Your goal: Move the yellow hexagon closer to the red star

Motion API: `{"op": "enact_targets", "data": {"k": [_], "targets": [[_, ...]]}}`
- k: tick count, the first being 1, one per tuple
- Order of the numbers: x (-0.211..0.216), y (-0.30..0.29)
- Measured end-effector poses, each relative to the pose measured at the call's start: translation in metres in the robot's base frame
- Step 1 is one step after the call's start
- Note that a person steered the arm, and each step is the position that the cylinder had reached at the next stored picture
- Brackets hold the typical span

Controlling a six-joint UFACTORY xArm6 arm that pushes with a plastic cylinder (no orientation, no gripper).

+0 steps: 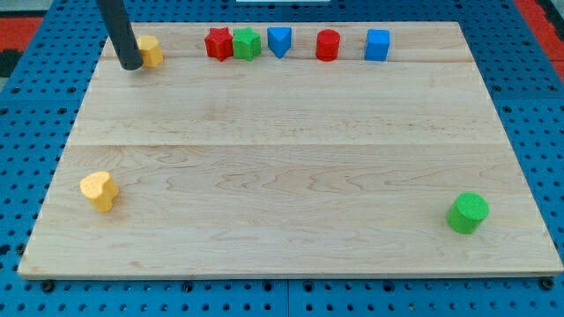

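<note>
The yellow hexagon (152,50) sits near the board's top left. My tip (131,65) is right against the hexagon's left side, partly hiding it. The red star (218,43) stands to the hexagon's right along the top edge, a gap apart from it, and touches a green star-like block (247,43) on its right.
Along the top edge further right stand a blue pointed block (279,40), a red cylinder (328,45) and a blue cube (377,45). A yellow heart-like block (99,191) lies at the lower left. A green cylinder (467,213) stands at the lower right. The wooden board (291,158) lies on a blue pegboard.
</note>
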State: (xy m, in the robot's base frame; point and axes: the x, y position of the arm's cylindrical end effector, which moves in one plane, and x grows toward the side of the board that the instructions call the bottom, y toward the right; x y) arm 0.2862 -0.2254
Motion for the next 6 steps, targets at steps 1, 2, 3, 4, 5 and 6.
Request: {"op": "enact_targets", "data": {"k": [1,2,3,4,5,6], "targets": [[0.000,0.024],[-0.013,-0.007],[-0.034,-0.042],[-0.037,-0.008],[-0.037,0.031],[-0.040,0.041]]}}
